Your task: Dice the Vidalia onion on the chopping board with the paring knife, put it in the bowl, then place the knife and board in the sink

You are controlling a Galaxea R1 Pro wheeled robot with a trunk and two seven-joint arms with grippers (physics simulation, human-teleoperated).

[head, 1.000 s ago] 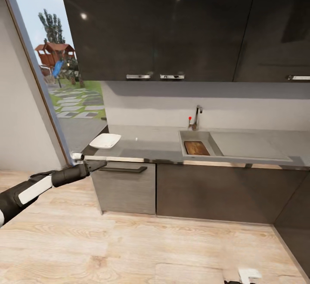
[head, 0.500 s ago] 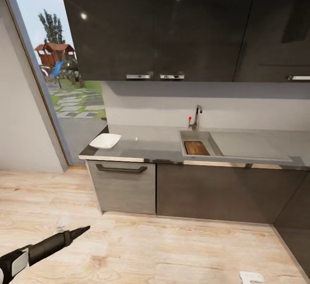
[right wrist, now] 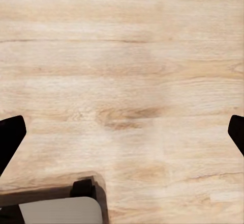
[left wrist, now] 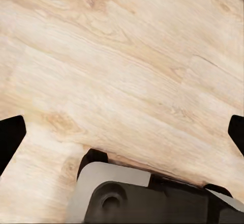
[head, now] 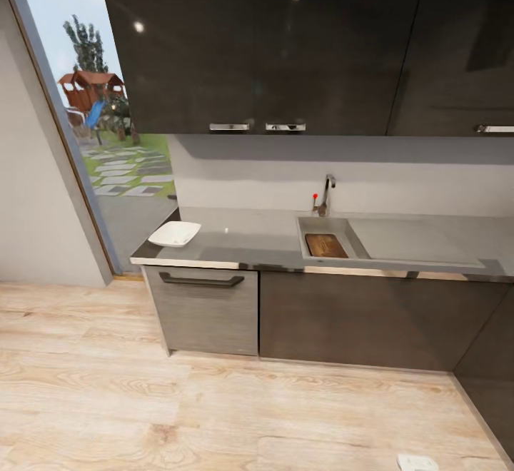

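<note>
We read both arms as lowered. Left gripper (left wrist: 122, 132) and right gripper (right wrist: 122, 132) hang spread wide over the plank floor (head: 214, 414), pinching nothing. Chopping board (head: 325, 245) lies inside the sink (head: 357, 232); bowl (head: 175, 233) well left of the sink on the countertop (head: 250, 239).

The countertop (head: 257, 239) is dark grey and glossy, as are the wall cabinets (head: 285, 43), which catch small light spots, while the sink (head: 400, 242) looks like matt brushed steel with a chrome tap (head: 326, 193). The chopping board (head: 325, 245) is dark, grained wood and the bowl (head: 175, 233) smooth white. The floor (head: 214, 414) is pale wood plank with visible grain.
</note>
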